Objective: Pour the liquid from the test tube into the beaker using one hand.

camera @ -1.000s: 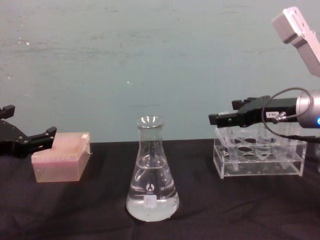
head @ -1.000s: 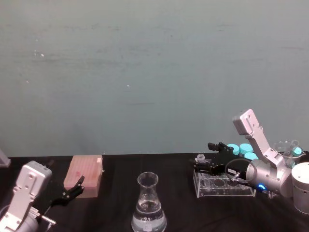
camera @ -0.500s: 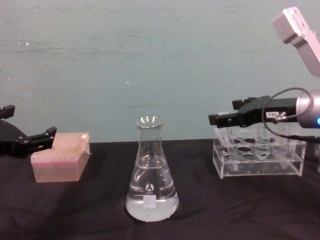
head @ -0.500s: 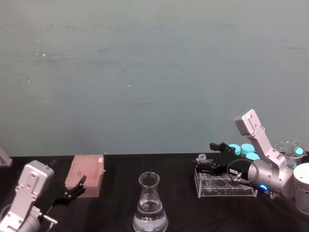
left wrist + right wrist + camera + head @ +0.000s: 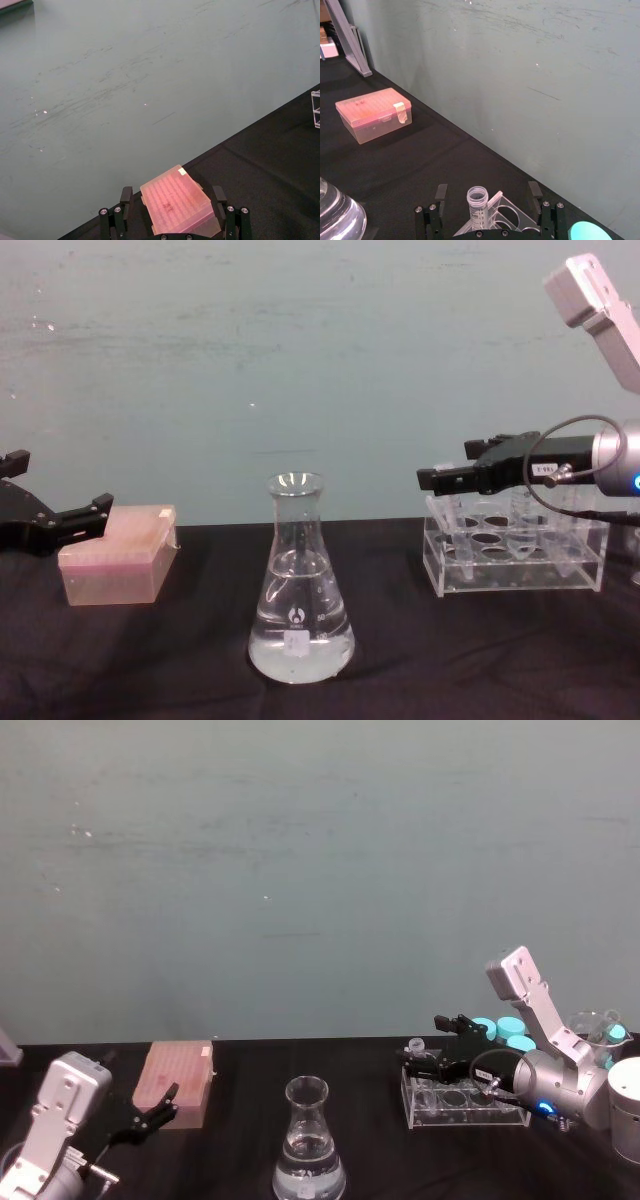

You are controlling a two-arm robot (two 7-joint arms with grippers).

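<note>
The beaker [image 5: 309,1145] [image 5: 300,610] is a clear conical flask standing at the table's front middle, with clear liquid [image 5: 300,655] in its base. The slim test tube [image 5: 478,200] [image 5: 416,1048] stands upright in the left end hole of the clear rack [image 5: 520,565]. My right gripper [image 5: 422,1042] [image 5: 445,468] [image 5: 487,192] is open, one finger on each side of the tube's top without touching it. I cannot tell how much liquid the tube holds. My left gripper [image 5: 140,1108] [image 5: 55,485] is parked open at the far left.
A pink lidded box [image 5: 176,1082] [image 5: 177,205] lies just ahead of the left gripper. Teal-capped tubes [image 5: 500,1030] stand behind the rack, and a glass vessel [image 5: 592,1025] and a grey cylinder [image 5: 625,1105] stand at the far right. Black cloth [image 5: 180,660] covers the table.
</note>
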